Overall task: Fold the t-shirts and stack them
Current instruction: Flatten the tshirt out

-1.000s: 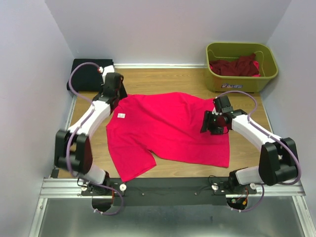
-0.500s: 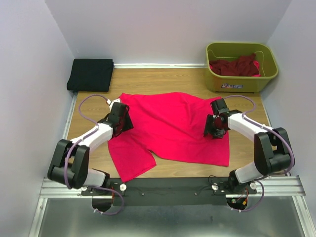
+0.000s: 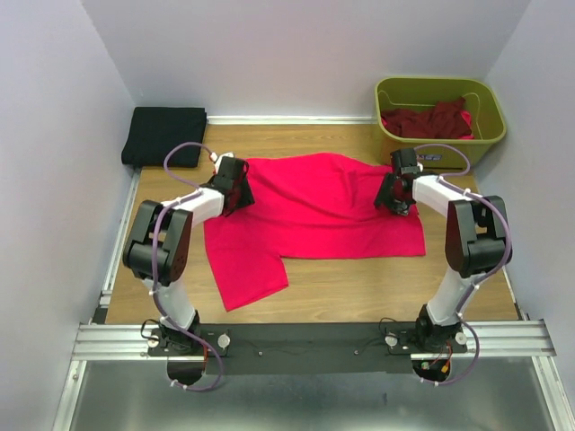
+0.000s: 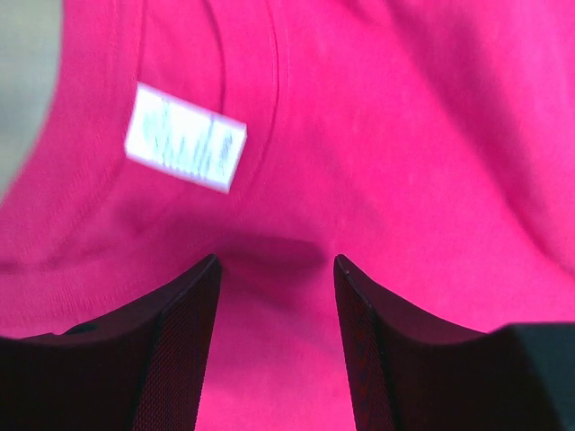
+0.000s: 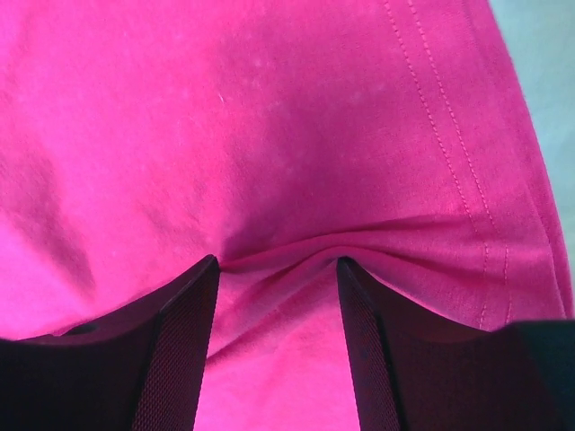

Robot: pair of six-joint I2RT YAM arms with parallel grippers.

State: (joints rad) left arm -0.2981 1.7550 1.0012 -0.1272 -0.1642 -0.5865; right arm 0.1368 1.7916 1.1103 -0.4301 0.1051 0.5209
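Left of the olive-green tub, nearer the arms, the pink-red t-shirt lies spread. Both the left gripper and right gripper are part open at its cloth. Maroon t-shirts fill the tub; 1 black t-shirt lies far left of it.

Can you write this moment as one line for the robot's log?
left gripper: part open at pink-red t-shirt near neck label | right gripper: part open at cloth near its hem | stage: spread out, not yet folded
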